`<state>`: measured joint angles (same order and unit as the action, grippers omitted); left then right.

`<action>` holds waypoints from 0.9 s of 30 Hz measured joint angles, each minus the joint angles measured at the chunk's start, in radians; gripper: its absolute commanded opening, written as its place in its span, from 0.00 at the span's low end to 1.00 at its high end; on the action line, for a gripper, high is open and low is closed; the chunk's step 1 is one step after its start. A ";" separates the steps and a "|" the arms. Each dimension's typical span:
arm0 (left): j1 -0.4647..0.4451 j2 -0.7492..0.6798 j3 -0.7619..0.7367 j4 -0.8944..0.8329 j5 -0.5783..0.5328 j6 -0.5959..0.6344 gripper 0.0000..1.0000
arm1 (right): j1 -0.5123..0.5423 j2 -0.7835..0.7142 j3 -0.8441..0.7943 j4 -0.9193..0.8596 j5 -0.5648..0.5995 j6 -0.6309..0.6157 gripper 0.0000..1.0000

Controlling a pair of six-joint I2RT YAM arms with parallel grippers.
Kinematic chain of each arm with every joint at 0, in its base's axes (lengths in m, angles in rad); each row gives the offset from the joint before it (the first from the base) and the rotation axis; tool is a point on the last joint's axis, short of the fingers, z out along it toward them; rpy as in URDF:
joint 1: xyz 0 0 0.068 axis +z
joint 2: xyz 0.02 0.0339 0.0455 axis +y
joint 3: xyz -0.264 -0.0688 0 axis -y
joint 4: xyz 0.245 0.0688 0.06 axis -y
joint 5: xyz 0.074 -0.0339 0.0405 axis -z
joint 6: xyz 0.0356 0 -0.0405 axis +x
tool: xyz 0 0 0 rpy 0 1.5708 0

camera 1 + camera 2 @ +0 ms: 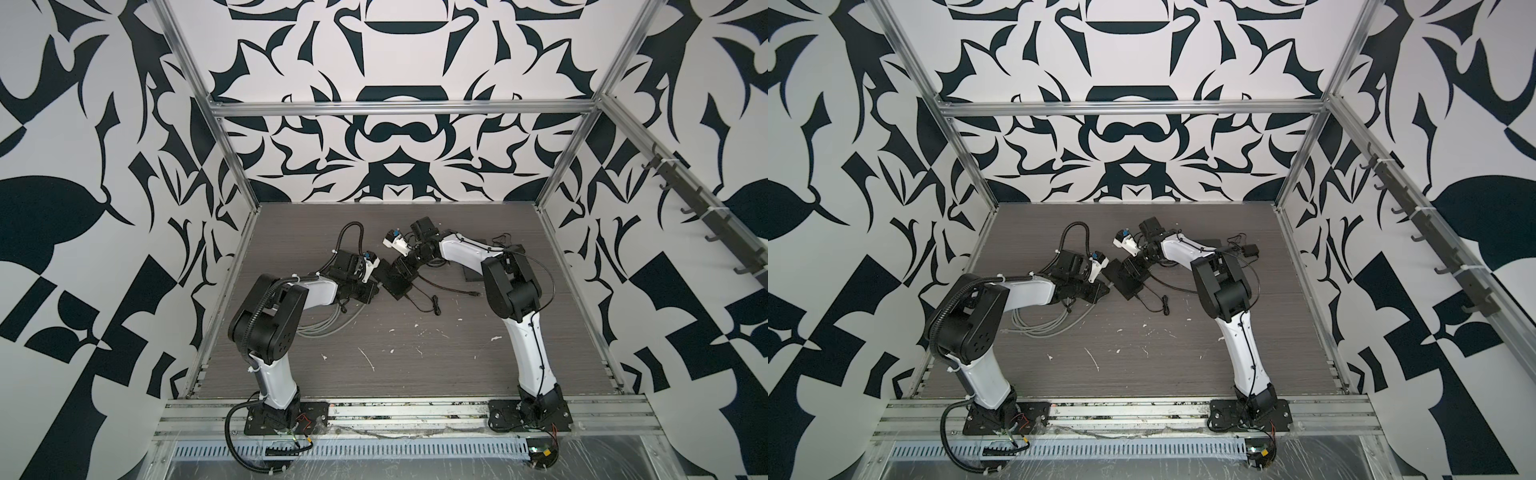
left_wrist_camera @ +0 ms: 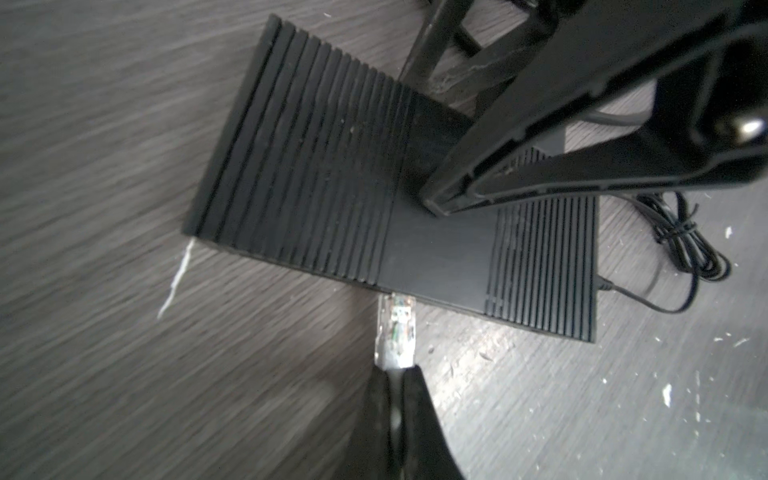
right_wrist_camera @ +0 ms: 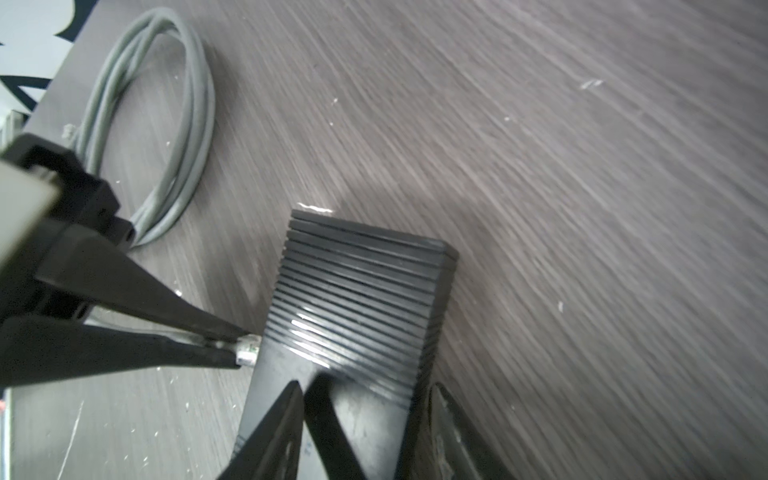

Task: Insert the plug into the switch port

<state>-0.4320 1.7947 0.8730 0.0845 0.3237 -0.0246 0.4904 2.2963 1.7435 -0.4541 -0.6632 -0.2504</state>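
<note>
The switch (image 1: 395, 279) (image 1: 1128, 279) is a flat black ribbed box (image 2: 332, 178) (image 3: 353, 299) lying mid-table. Its port face is turned toward my left gripper, but no port shows. The plug (image 2: 397, 328) (image 3: 248, 351) is clear plastic on a grey cable, and its tip meets the switch's near side face. How deep it sits is hidden. My left gripper (image 2: 397, 370) (image 3: 243, 347) (image 1: 376, 286) is shut on the cable just behind the plug. My right gripper (image 3: 368, 388) (image 1: 401, 266) stands open over the switch. One finger (image 2: 498, 166) rests on the switch's top, the other beside its far edge.
The grey cable's coil (image 1: 328, 324) (image 1: 1046, 324) (image 3: 166, 124) lies under the left arm. A thin black power cord (image 1: 428, 303) (image 2: 681, 249) runs from the switch's end toward the front. A small black adapter (image 1: 1250, 250) sits behind the right arm. White flecks dot the wood tabletop (image 1: 415, 365).
</note>
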 measured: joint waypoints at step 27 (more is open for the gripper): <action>-0.014 0.014 0.018 -0.031 0.040 0.061 0.00 | -0.022 0.082 0.126 -0.214 -0.129 -0.271 0.45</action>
<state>-0.4461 1.8091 0.8906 0.0540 0.3641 0.0360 0.4683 2.3779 1.8694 -0.6678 -0.7921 -0.5213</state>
